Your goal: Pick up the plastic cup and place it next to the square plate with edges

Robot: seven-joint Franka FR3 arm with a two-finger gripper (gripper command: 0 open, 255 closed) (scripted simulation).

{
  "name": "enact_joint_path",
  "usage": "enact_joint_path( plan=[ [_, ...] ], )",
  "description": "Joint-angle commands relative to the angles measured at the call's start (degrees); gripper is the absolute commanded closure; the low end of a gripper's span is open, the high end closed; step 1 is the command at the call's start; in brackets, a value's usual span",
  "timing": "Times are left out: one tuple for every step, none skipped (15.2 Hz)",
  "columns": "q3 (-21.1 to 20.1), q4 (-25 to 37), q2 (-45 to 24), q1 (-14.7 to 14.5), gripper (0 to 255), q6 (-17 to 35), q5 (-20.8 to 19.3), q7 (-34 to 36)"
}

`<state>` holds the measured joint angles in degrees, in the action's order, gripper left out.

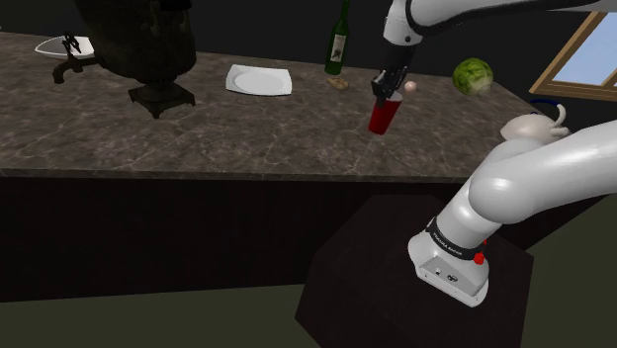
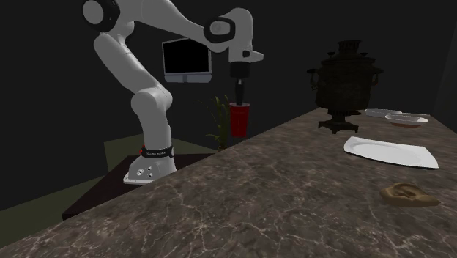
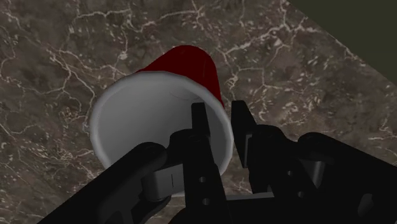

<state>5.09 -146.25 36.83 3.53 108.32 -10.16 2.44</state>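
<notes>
**Thin rim pinch on the red cup**

The tool point(image 3: 219, 113) is nearly closed on the red cup point(image 3: 184, 67), one finger inside the white rim and one outside. Only the wall is clamped, so a quick move could tilt the cup or let it slip. Whether its base clears the desk point(image 1: 247, 138) is hard to tell; if not, it would drag. In the shoulder view the square plate point(image 1: 259, 80) lies at ten o'clock from the cup. The green bottle point(image 1: 338, 42) at eleven could be clipped.
</notes>
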Motion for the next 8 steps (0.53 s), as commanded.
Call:
enact_joint_path(
  plan=[
    [-0.03, 1.52, 0.09, -0.01, 255, -1.60, 0.11, -0.26],
    [-0.08, 2.22, 0.19, -0.03, 255, -2.40, 0.18, -0.35],
    [-0.13, 2.93, 0.28, -0.05, 255, -3.19, 0.24, -0.43],
    [-0.18, 3.65, 0.35, -0.07, 255, -3.98, 0.30, -0.52],
    [-0.23, 4.38, 0.40, -0.09, 255, -4.76, 0.37, -0.61],
    [-0.28, 5.12, 0.45, -0.10, 255, -5.54, 0.42, -0.69],
    [-0.33, 5.87, 0.47, -0.12, 255, -6.31, 0.48, -0.78],
    [-0.38, 6.63, 0.49, -0.13, 255, -7.08, 0.54, -0.86]
  ],
)
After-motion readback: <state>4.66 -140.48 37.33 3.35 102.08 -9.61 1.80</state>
